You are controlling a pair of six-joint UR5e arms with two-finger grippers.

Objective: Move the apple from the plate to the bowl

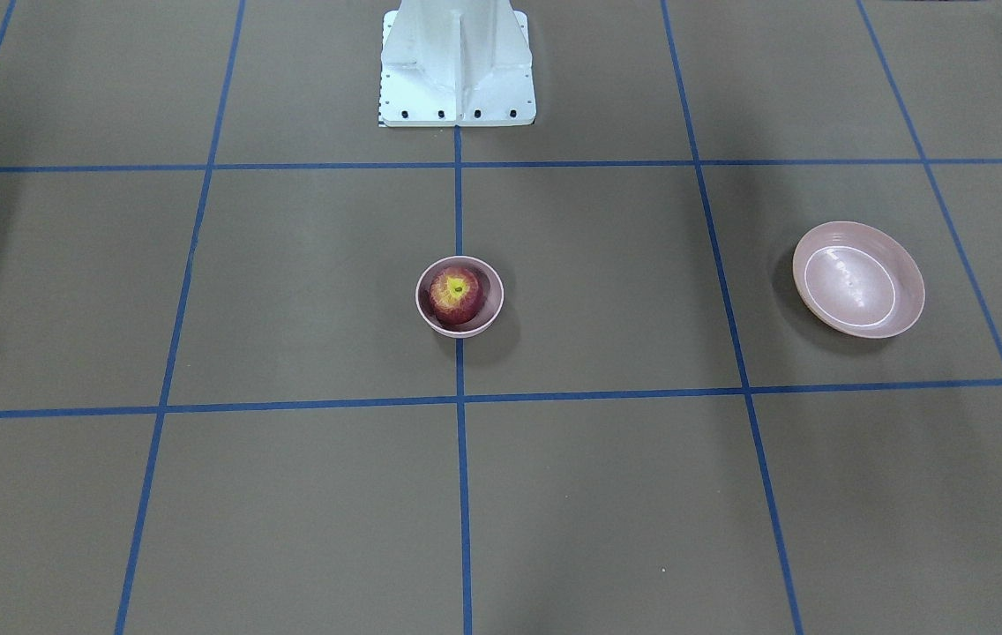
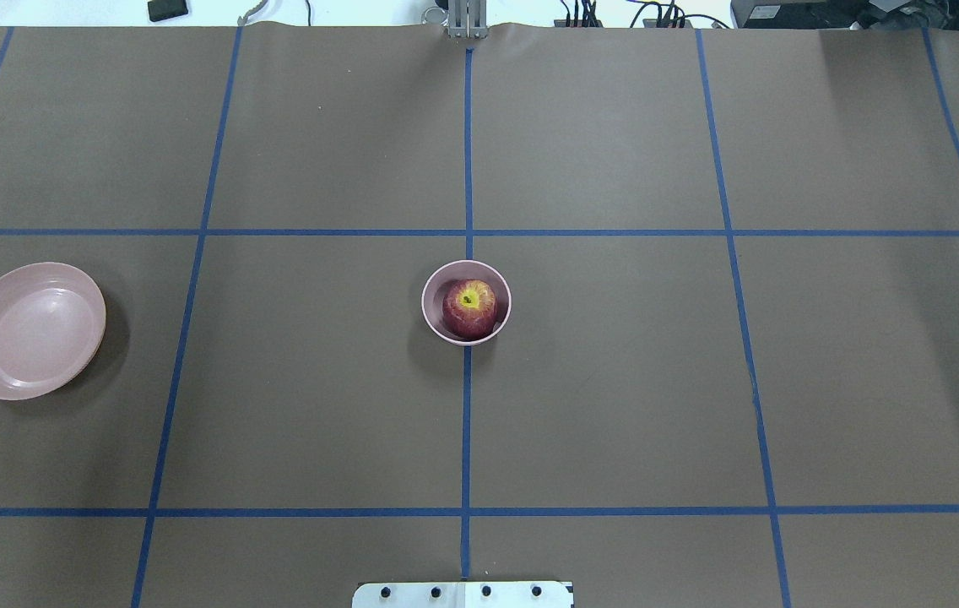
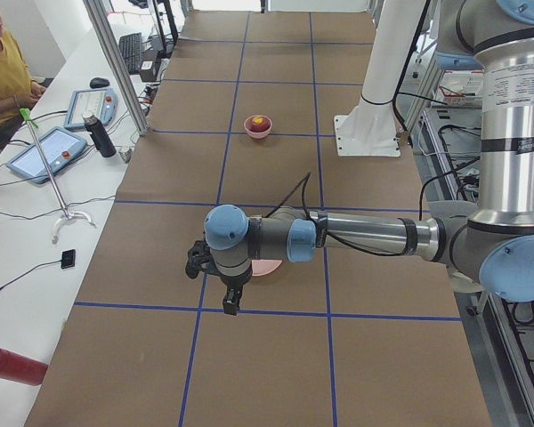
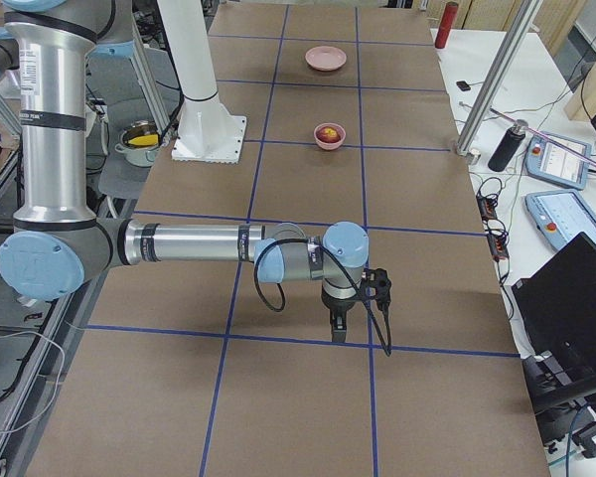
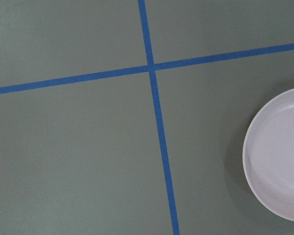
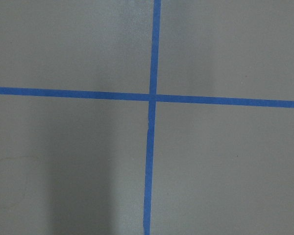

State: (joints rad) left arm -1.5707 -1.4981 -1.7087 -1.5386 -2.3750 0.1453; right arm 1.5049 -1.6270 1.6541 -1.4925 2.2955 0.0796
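The dark-red apple [image 1: 455, 294] with its yellow stem patch sits inside the small deep pink bowl [image 1: 489, 309] at the table's middle, as the overhead view [image 2: 469, 308] also shows. The wide shallow pink plate [image 2: 30, 331] is empty, far out on my left side [image 1: 858, 280]. My left gripper [image 3: 230, 307] hangs above the table next to the plate; the left wrist view catches the plate's edge [image 5: 279, 156]. My right gripper [image 4: 338, 333] hangs over bare table on my right side. Both show only in the side views, so I cannot tell whether they are open or shut.
The white robot pedestal [image 1: 457, 62] stands at the table's back edge. Blue tape lines [image 2: 467, 422] grid the brown table. A side desk with tablets [image 3: 49, 151], a dark bottle [image 3: 99, 135] and a seated person [image 3: 4, 71] runs along the operators' edge.
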